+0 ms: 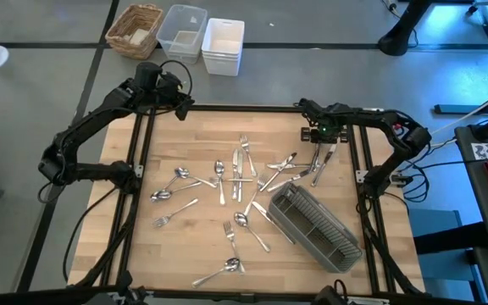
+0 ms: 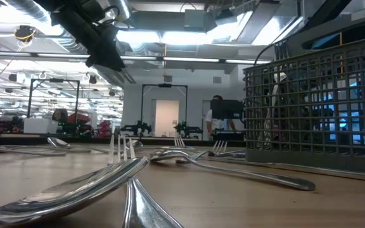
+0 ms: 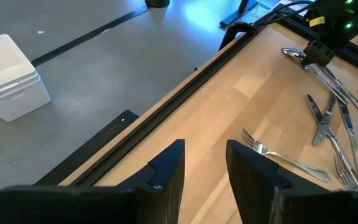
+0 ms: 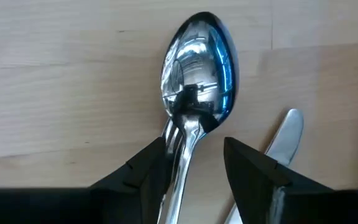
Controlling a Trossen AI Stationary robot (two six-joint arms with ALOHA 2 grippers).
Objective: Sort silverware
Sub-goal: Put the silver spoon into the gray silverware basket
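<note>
Here — right gripper jaws parted, straddling spoon neck — unclamped.

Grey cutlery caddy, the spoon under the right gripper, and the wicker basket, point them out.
Grey cutlery caddy (image 1: 316,224): high view, on its slatted side.
Spoon (image 4: 199,62): right wrist view, on its bowl.
Wicker basket (image 1: 125,25): high view, on its woven rim.

The silverware lies scattered across the middle of the table, the caddy tilted toward the near right corner. Beyond the far edge (on the floor) sit a basket and two bins, side by side.
</note>
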